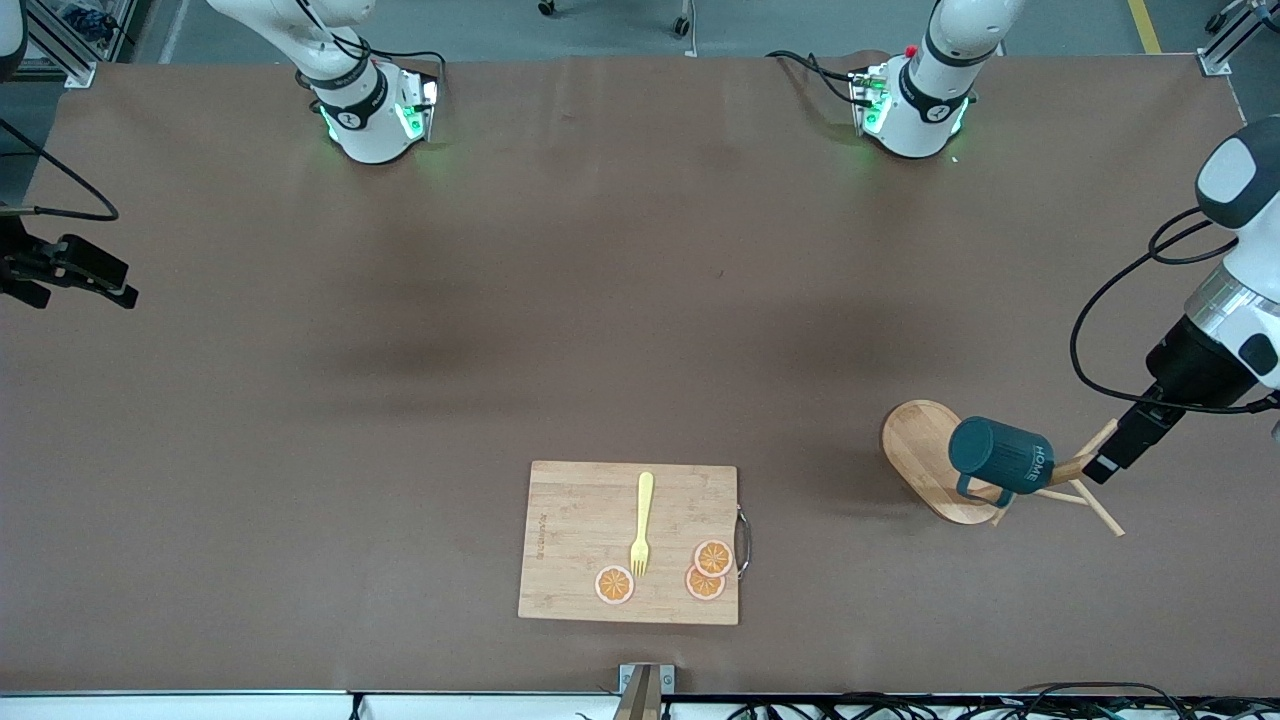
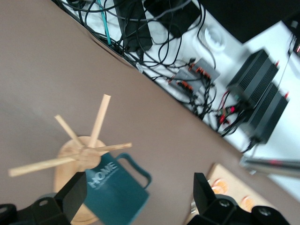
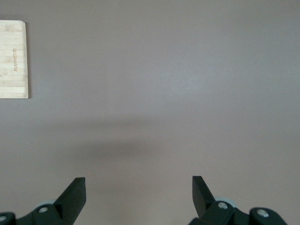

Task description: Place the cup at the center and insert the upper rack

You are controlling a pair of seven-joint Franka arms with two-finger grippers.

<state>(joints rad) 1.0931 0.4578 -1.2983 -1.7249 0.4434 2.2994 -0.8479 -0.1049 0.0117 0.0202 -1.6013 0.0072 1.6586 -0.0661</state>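
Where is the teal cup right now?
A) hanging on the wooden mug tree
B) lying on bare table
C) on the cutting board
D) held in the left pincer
A: the cup hangs on a peg of the mug tree, handle hooked on, with the left pincer open beside it.

Bare table [image 1: 620,300] spread wide before my bases; only the cutting board [image 1: 580,540] and the upper rack [image 1: 925,455] with its cup [image 1: 1000,455] blocked passage.

White rounded arm shells, black joint bands, green-glowing bases — looping black cables, black wedge-shaped fingers [image 2: 75,199], red cap on one base.
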